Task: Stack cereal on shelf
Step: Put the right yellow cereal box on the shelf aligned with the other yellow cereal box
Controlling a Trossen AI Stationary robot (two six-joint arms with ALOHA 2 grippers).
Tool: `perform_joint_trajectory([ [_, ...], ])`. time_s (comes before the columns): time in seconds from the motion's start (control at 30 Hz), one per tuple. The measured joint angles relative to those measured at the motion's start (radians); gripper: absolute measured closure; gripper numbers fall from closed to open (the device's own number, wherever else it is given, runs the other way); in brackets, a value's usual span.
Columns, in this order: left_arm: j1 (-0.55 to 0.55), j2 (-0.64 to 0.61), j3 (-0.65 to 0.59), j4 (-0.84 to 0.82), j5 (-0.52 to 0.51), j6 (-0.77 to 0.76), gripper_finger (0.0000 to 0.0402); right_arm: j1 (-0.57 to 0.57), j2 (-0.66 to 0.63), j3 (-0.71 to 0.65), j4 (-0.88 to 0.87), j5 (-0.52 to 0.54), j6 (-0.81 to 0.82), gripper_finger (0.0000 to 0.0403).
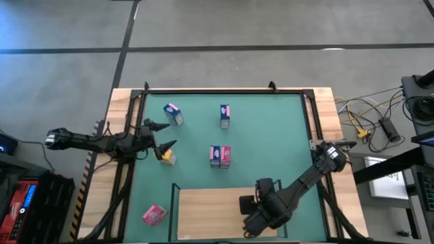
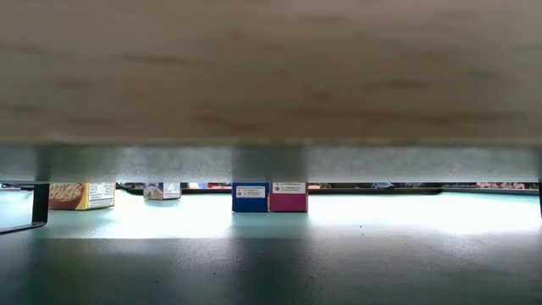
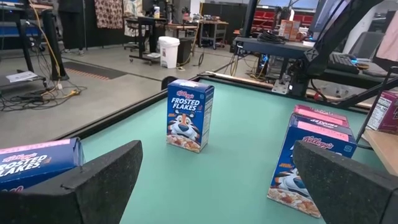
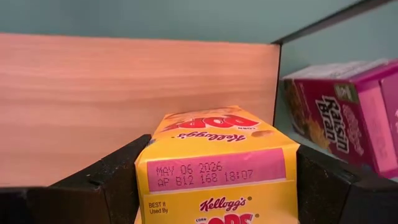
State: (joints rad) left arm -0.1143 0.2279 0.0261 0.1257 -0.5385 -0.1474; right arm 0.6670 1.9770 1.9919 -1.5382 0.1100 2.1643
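Note:
The shelf (image 1: 203, 203), a light-wood board with thin dark posts, lies at the near middle of the green mat. My right gripper (image 1: 248, 205) is over the board and shut on a yellow cereal box (image 4: 214, 165). My left gripper (image 1: 163, 135) is open and empty above the mat's left part. A yellow box (image 1: 167, 157) stands just near of it. Ahead of it in the left wrist view stand a blue box (image 3: 189, 115) and a blue and pink pair (image 3: 311, 162). Another blue box (image 1: 173, 113) stands at the far left. A pink box (image 1: 154, 215) lies left of the board. My right gripper pinches the yellow box between its two fingers, one on each long side (image 4: 142, 171), near the end that bears the date stamp. The fingers point almost straight down, over the wooden board. The box's lower part is out of the frame, so whether it rests on the board cannot be told.
The green mat (image 1: 271, 135) lies inside a dark frame on a wooden table. The low view looks under the board at several boxes (image 2: 269, 196) standing on the mat. Cables and gear (image 1: 380, 125) lie beyond the table's right edge.

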Motion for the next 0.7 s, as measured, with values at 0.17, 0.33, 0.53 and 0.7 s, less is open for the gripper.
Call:
perform_joint_trajectory([
  [0.17,0.000,0.000,0.000,0.000,0.000,0.000,0.0003,0.011,0.000,0.000,0.028,-0.013,0.000,0.0096],
  [0.33,0.000,0.000,0.000,0.000,0.000,0.000,0.0003,0.017,0.001,0.000,0.047,-0.022,0.000,0.0096],
  [0.53,0.000,0.000,0.000,0.000,0.000,0.000,0.0003,0.016,0.001,0.000,0.052,-0.031,-0.004,0.0096],
  [0.7,0.000,0.000,0.000,0.000,0.000,0.000,0.0003,0.016,0.002,0.000,0.057,-0.038,-0.006,0.0096],
])
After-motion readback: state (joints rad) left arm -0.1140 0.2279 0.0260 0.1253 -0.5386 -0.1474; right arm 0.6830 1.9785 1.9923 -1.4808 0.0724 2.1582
